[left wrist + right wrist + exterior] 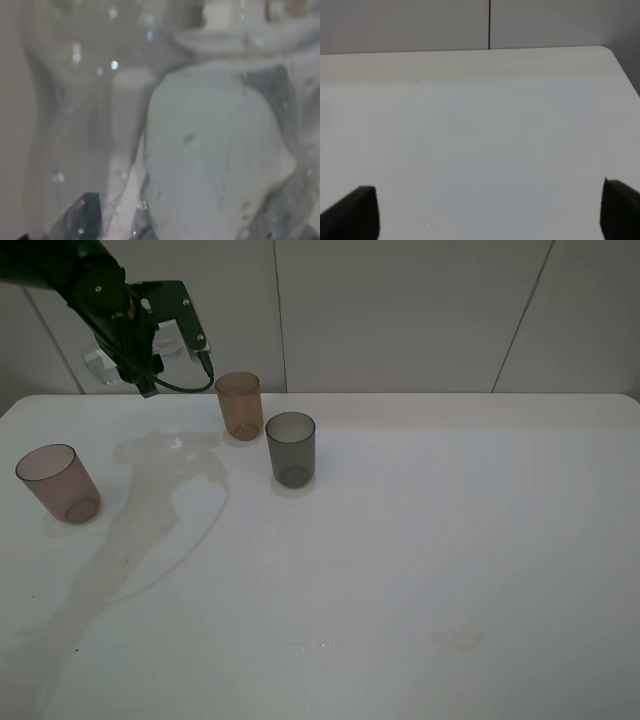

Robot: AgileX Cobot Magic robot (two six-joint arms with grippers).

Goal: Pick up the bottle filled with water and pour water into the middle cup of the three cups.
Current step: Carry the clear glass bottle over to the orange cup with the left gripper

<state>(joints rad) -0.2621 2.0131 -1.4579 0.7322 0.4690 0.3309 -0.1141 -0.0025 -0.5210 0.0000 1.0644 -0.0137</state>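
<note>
In the exterior high view, the left arm (60,270) is cut off by the upper left corner of the frame. The left gripper (140,348) covers most of the bottle (100,364). You see only clear slivers beside it, and you cannot read the water level.

In the left wrist view, the bottle (210,150) fills the frame out of focus, its neck cut by the top edge. A dark shape (82,217) at the bottom edge is too blurred to identify.

In the right wrist view, the right gripper (490,210) shows only two fingertips (357,212), cropped at the lower corners.
</note>
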